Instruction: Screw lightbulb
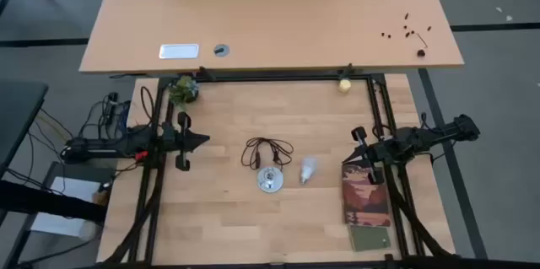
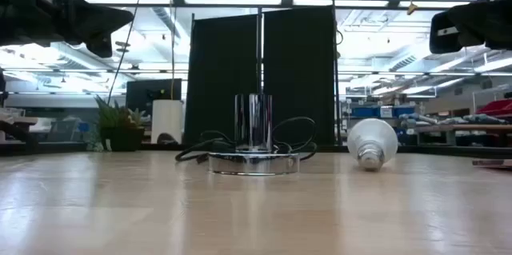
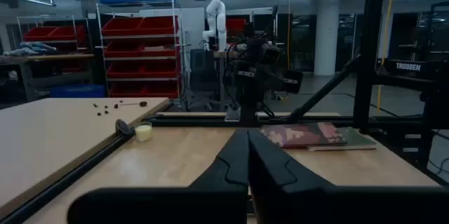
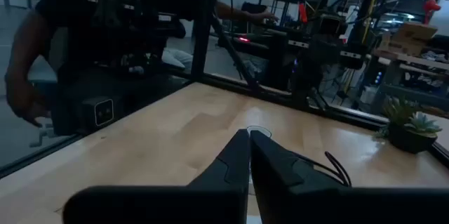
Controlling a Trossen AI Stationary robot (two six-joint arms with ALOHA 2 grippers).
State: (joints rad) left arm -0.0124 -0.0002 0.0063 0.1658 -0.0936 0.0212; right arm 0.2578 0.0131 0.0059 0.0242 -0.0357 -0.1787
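Bare pale wood table (image 2: 256,207) fills the foreground, with a workshop of shelves and dark screens beyond. At its middle stands the silver socket disc (image 1: 270,180) with black cord; the lightbulb (image 1: 308,169) lies on its side just beside it. Left gripper (image 1: 202,140) and right gripper (image 1: 358,158) hover well apart, fingers closed together, holding nothing.

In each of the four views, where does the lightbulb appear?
High view: lightbulb lies near table centre, right of the socket disc.
Low view: lightbulb lies on its side, right of the socket disc.
Left wrist view: not visible.
Right wrist view: not visible.
Shared landmark: the socket disc.
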